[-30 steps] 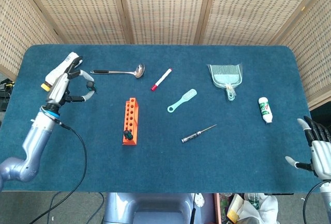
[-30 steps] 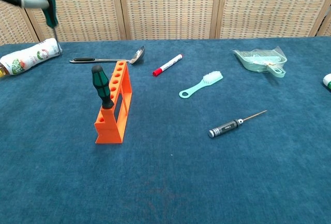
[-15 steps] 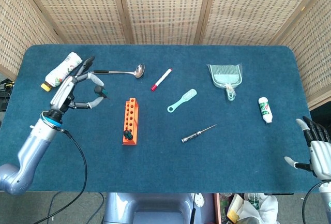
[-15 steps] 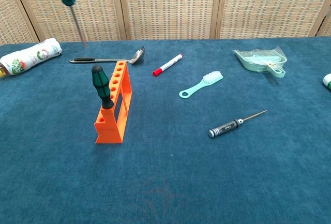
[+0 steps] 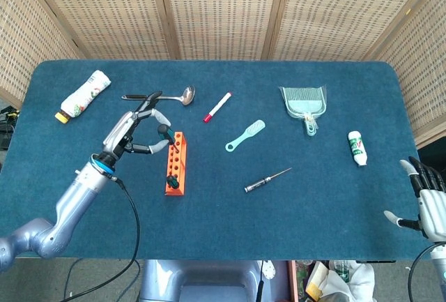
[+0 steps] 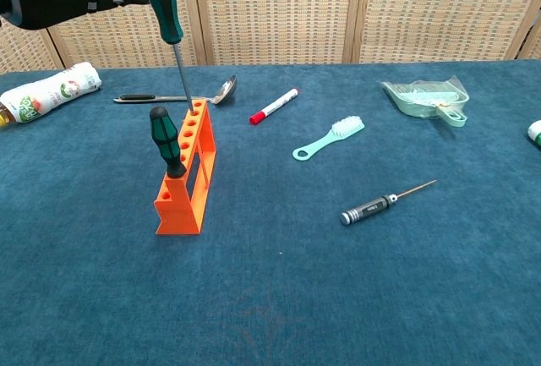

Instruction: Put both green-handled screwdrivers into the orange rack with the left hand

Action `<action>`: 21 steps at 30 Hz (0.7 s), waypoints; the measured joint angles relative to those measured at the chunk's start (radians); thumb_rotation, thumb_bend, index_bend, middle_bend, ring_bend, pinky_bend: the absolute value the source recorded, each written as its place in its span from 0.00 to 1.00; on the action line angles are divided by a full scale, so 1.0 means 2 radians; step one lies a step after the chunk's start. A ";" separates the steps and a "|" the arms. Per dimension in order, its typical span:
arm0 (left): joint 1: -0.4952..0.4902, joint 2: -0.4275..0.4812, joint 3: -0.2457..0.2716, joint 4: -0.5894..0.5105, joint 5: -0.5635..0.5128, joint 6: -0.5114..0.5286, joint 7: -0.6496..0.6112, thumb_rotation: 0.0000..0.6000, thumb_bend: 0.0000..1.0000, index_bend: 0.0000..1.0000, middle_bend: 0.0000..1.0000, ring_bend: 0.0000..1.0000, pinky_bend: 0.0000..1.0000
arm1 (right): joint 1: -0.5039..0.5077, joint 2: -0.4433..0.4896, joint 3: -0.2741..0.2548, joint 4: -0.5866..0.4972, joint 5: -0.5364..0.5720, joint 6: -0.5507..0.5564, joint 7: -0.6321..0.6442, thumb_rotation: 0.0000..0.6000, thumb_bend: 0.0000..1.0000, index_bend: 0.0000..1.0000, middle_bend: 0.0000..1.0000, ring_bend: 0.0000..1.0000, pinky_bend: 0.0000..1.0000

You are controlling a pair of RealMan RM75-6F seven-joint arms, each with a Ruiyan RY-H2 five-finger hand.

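Above the orange rack (image 6: 187, 170), the left hand (image 5: 136, 129) pinches a green-handled screwdriver (image 6: 170, 24) upright, shaft pointing down toward the rack's far holes, tip just over them. One green-handled screwdriver (image 6: 166, 141) already stands in the rack's near end. At the table's near right corner, the right hand (image 5: 426, 204) hovers with fingers spread, holding nothing.

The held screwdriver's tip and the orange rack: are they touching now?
Cannot tell. In the chest view the held screwdriver hangs tip-down over the orange rack, but its tip overlaps the rack's top edge, showing no clear gap or contact.
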 measured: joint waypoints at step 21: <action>-0.010 -0.014 0.000 0.023 -0.026 -0.014 0.011 1.00 0.50 0.67 0.00 0.00 0.00 | 0.000 0.001 0.000 -0.001 0.001 -0.001 0.001 1.00 0.00 0.05 0.00 0.00 0.00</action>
